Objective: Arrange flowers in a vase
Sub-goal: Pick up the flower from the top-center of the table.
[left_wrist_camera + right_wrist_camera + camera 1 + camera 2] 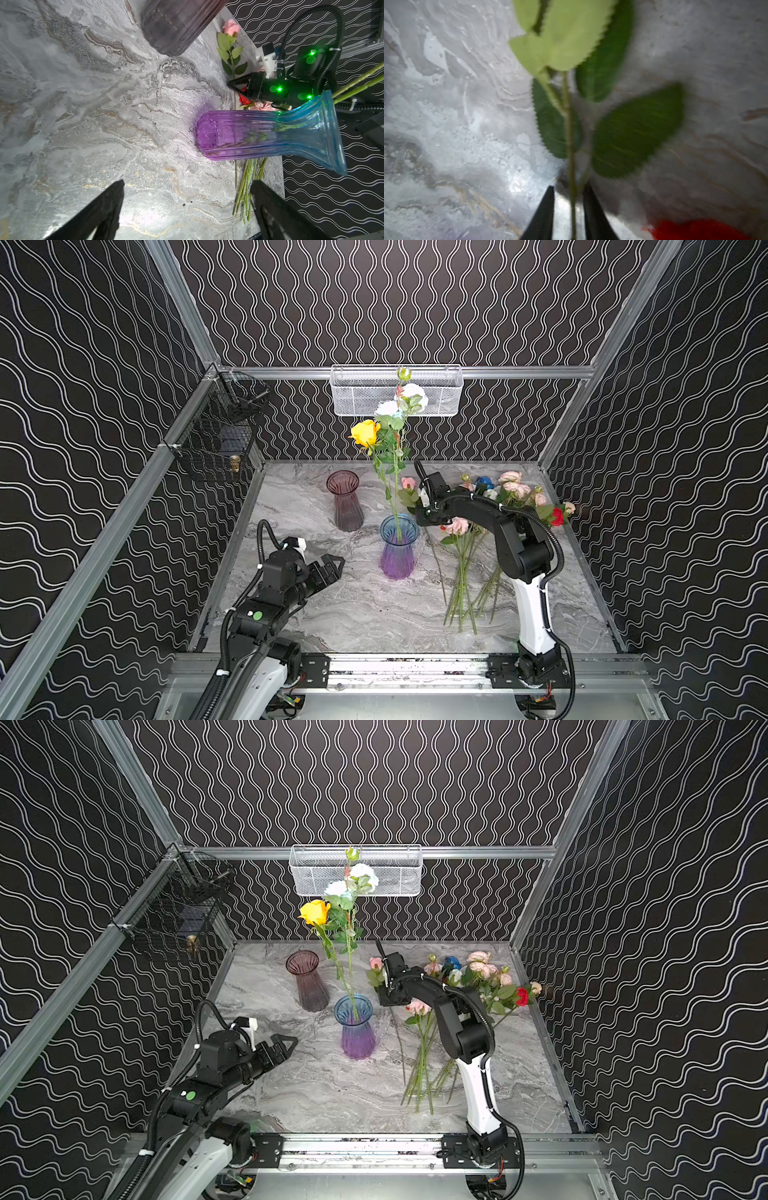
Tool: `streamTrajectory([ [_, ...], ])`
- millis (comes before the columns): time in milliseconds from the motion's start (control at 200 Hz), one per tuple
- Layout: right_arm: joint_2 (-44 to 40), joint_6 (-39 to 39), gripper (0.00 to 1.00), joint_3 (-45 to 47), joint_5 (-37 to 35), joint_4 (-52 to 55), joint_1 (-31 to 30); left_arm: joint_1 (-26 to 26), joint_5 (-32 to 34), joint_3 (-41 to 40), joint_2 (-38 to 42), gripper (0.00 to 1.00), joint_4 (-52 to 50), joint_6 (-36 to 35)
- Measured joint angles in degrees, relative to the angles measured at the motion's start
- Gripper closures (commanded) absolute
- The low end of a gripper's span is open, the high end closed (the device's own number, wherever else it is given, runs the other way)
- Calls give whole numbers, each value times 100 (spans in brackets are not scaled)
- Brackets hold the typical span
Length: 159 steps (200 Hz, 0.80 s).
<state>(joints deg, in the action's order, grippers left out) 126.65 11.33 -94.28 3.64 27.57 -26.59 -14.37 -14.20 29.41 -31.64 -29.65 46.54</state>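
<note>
A blue-to-purple glass vase [398, 547] [259, 135] stands mid-table and holds a yellow rose [365, 433] and a white spray [409, 400]. More flowers [469, 564] lie in a heap at the right, among them pink, blue and red blooms. A pink rose [408, 483] [231, 27] lies behind the vase. My right gripper [422, 517] [568, 190] points down over its leafy stem [570, 133]. The jaws stand narrowly apart with the stem between them and a gap on each side. My left gripper [338, 567] [187, 187] hovers wide open and empty, left of the vase.
A smoky purple vase [345, 499] stands empty behind and left of the blue one. A white mesh basket [395, 391] hangs on the back wall and a black wire basket [216, 448] on the left rail. A red bloom [695, 230] lies close to the right gripper.
</note>
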Motion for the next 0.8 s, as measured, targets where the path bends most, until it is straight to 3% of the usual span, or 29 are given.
streamTrajectory([
  [135, -170, 22, 96, 114, 11, -24, -2, 0, -85, 138, -46, 2, -50, -4],
  [325, -1198, 216, 99, 708, 164, -525, -26, 0, -101, 525, -9, 1, -166, -181],
  [626, -3388, 780, 99, 2800, 485, -1781, -24, 0, -186, 809, 192, 1, -205, -389],
  [796, -4883, 1012, 100, 4245, 472, -2365, -24, 0, -501, 367, 660, 1, 240, -361],
])
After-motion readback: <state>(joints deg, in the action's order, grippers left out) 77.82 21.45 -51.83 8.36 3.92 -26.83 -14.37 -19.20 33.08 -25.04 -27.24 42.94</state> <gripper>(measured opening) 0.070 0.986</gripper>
